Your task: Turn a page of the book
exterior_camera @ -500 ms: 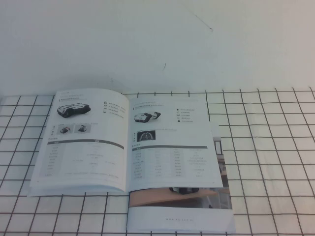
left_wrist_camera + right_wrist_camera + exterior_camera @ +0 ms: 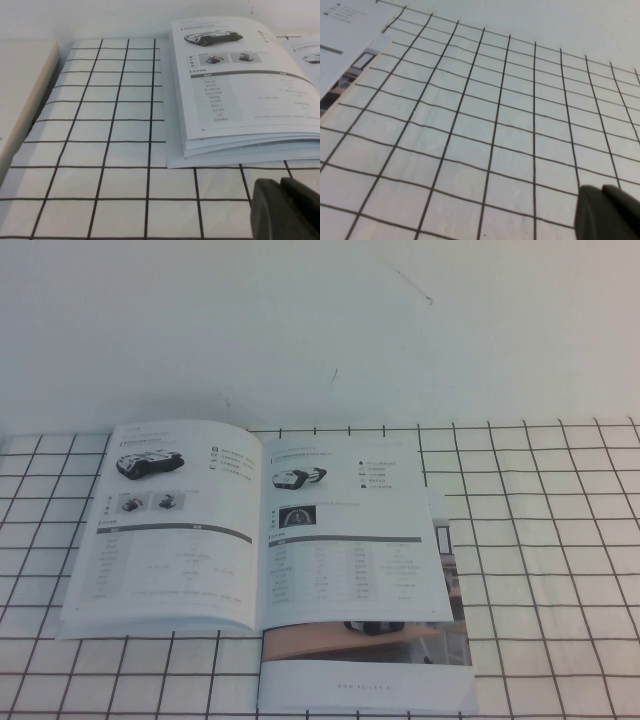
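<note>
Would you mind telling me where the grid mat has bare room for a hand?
Bare squares lie right of the book, near the right gripper, and left of it, near the left gripper. The brochure crowds the near edge.

Each wrist view's edge cuts off all but a dark corner of the left hand (image 2: 285, 210) and right hand (image 2: 607, 212).
</note>
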